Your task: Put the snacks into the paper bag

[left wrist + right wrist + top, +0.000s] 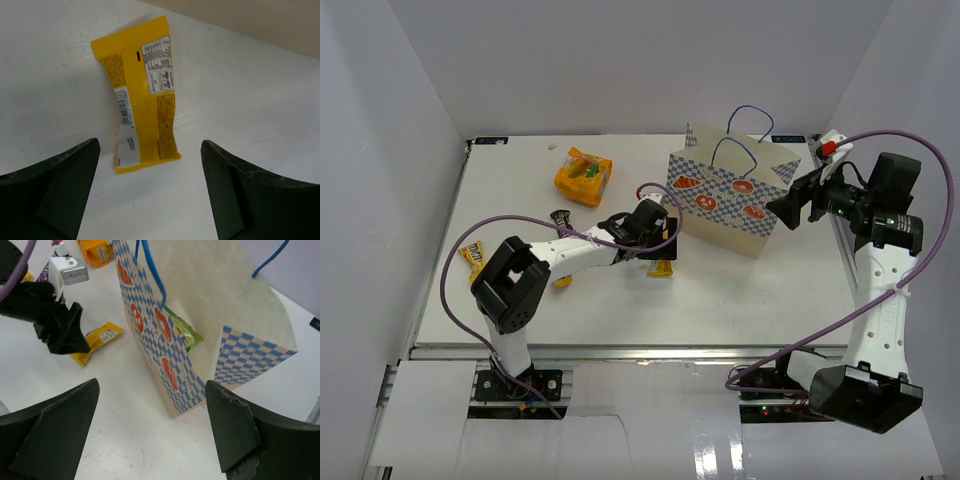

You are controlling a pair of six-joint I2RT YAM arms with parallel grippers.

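The paper bag (730, 195) is standing upright on the far right part of the white table (620, 320). It is stiff cream paper, boxy and creased at the folds, with a blue-white checkered band and orange-red food pictures running along the side, and thin blue cord handles (750, 115) looping above the rim. From my right wrist the mouth is gaping open, and a green crinkly bag (185, 332), glossy and wrinkled, is lying inside against the checkered wall. My right gripper (150, 385) is hovering over the bag's near corner, its dark wedge-shaped fingers standing wide apart with nothing between them. Left of the bag, the yellow bar wrapper (142, 95) is lying flat on the table: a smooth, slightly twisted oblong of foil, back side up, showing a white barcode strip and a printed nutrition panel. My left gripper (150, 145) is hanging just above its near end, jaws spread wide on either side and not touching it. Further out, an orange crinkly bag (584, 176), puffy with a green patch on its face, is sitting toward the far side of the table, well apart from the paper bag. A small yellow candy packet (473, 258) is lying by the table's left edge beside my left arm's elbow. A tiny dark packet near my left forearm is too small for me to read.
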